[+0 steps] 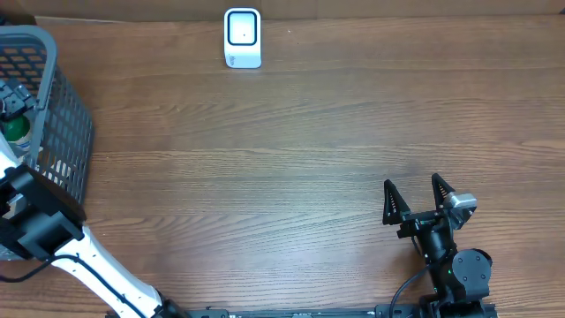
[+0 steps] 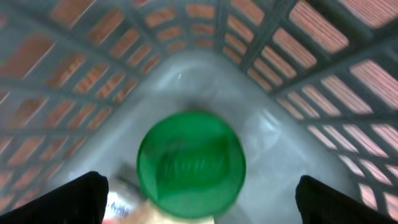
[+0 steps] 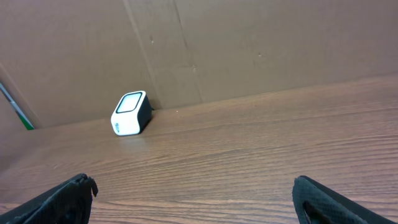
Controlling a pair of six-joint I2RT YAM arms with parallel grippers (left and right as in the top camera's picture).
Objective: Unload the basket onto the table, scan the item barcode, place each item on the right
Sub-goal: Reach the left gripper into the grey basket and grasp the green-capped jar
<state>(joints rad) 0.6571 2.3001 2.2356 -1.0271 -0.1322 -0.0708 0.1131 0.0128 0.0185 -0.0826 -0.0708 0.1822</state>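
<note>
I see my left gripper [image 2: 200,190] spread above a green lid [image 2: 191,163] inside the basket [image 1: 69,119]; right gripper [image 1: 411,184] spread, well apart from the scanner [image 1: 242,38].

The overhead camera looks straight down on the table [image 1: 291,159] from well above, with the basket [image 1: 62,115] at nine o'clock, the scanner [image 1: 242,38] at twelve and the right arm [image 1: 446,252] at five. The left wrist camera sits inside the basket [image 2: 298,68], facing down, very near a blurred green lid [image 2: 191,163]. The right wrist camera rides low over the table [image 3: 249,155], facing twelve o'clock, with the scanner [image 3: 131,113] far ahead. Overhead shares the basket and green lid [image 1: 15,129] with the left view, and the scanner and table with the right.
</note>
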